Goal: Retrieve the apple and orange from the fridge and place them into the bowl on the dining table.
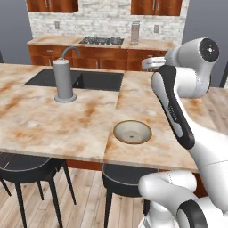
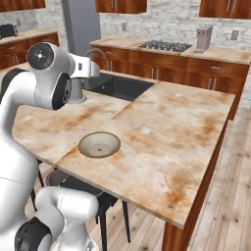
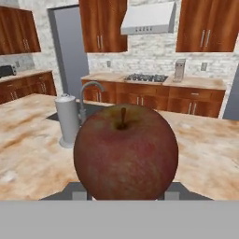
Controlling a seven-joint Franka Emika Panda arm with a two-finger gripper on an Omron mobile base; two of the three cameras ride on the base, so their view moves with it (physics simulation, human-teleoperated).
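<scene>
holding the apple (image 3: 126, 151) between its fingers, the gripper (image 3: 126, 193) is closed on the fruit; in the hand view the apple sits stem-up, dark red, just ahead of the camera. hand points level across the dining table (image 2: 186, 127) toward the far wall, not down.

key relation: the bowl (image 1: 132, 132) lies below and nearer the base than the hand. in the left base view the wrist is up at about 1 o'clock from the bowl; in the right base view the bowl (image 2: 99, 144) is at about 5 o'clock from the wrist. judgement: the hand must pull back, tip downward and lower before release. bowl looks empty, sits near the table's near edge.

around: grey faucet post (image 1: 65, 80) and dark sink (image 1: 89, 80) at 10 o'clock from the bowl, well apart, not in the path. fridge (image 3: 70, 51) stands far across the room. orange not yet in the bowl, so that fetch remains. risk, judged: releasing from this height could bounce the apple off the rim.
</scene>
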